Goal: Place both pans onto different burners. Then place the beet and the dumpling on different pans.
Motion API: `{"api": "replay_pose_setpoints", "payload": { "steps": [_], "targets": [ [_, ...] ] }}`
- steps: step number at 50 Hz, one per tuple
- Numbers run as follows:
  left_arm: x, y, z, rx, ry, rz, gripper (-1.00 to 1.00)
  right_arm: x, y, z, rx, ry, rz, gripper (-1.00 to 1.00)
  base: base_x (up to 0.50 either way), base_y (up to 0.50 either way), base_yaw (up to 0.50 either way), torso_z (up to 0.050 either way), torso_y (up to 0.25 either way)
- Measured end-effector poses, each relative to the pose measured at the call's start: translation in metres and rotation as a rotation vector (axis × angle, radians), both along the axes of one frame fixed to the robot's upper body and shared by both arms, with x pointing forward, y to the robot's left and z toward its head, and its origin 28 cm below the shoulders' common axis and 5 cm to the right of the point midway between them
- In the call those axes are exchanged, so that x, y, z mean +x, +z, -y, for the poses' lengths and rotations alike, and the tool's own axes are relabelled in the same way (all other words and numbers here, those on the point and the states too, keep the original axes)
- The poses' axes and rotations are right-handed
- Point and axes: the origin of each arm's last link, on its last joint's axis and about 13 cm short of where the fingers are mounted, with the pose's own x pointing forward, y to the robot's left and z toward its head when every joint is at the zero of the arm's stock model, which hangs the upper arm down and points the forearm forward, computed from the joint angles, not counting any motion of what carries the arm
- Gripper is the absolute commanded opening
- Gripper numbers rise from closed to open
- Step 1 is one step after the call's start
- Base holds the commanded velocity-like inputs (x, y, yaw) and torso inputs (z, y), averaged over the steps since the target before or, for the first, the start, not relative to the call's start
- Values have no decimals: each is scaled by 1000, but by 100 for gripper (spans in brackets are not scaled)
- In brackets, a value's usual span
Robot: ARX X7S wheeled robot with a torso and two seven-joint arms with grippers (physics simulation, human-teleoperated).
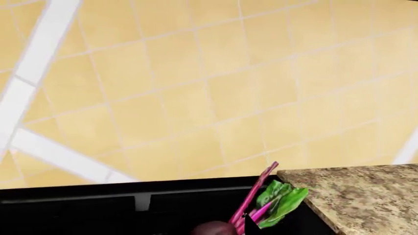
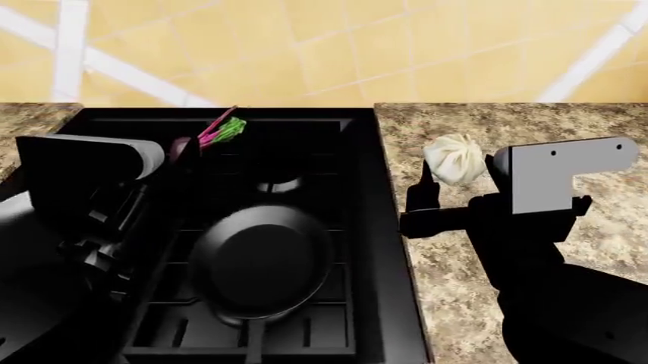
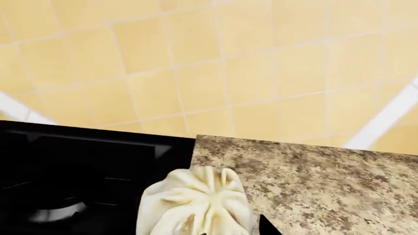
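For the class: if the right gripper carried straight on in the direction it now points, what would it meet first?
Probably nothing before the yellow tiled wall. The right gripper already has the dumpling at its fingers, and beyond lies only granite counter below its line, though depth is hard to judge.

A speckled brown granite countertop (image 2: 567,129) lies at three o'clock of the black stove body (image 2: 390,250), with a smaller stretch of it (image 2: 36,117) at ten o'clock, and a yellow tiled wall (image 2: 335,49) crossed by white bands (image 2: 71,38) rises at twelve.
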Motion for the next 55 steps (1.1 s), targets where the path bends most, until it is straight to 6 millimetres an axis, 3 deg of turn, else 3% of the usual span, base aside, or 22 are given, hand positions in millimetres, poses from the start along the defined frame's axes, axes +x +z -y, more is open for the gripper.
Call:
{"api": "replay_pose_setpoints", "payload": {
  "steps": [29, 45, 55],
  "targets": [
    [1, -1, -3, 1, 20, -4, -100, 0, 2, -1, -5, 4, 6, -100, 0, 500, 0, 0, 0],
    [0, 0, -8, 1, 37, 0, -100, -1, 3, -2, -19, 7, -17, -100, 0, 0, 0, 0, 0],
    [-1, 0, -11, -3, 46, 2, -100, -13, 2, 0, -42, 6, -59, -100, 0, 0, 0, 0, 0]
  ]
}}
